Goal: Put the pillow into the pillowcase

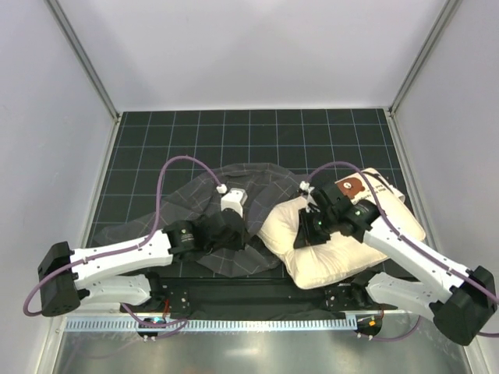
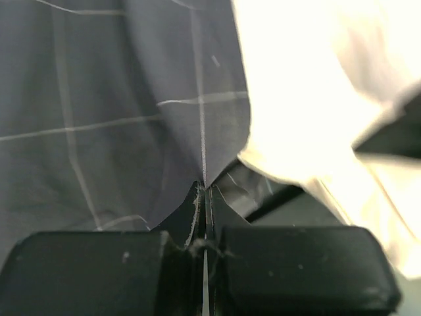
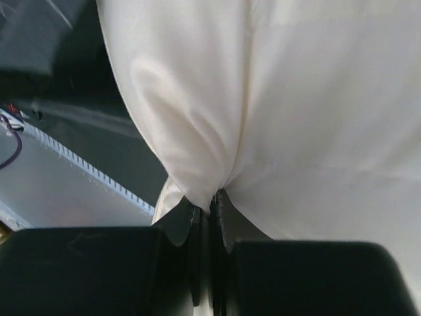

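Note:
The cream-white pillow [image 1: 343, 245] lies at the front right of the mat, its brown print [image 1: 351, 187] at its far edge. The dark grey checked pillowcase [image 1: 249, 187] lies crumpled left of it. My left gripper [image 1: 238, 234] is shut on an edge of the pillowcase [image 2: 131, 118], pinching the cloth next to the pillow's left side [image 2: 302, 85]. My right gripper [image 1: 302, 234] is shut on a fold of the pillow [image 3: 276, 99] near its left end, cloth bunched between the jaws.
The black gridded mat [image 1: 257, 132] covers the table. White walls stand at the back and both sides. A ribbed cable strip [image 1: 234, 325] runs along the near edge. A small white block [image 1: 234, 199] is part of my left gripper.

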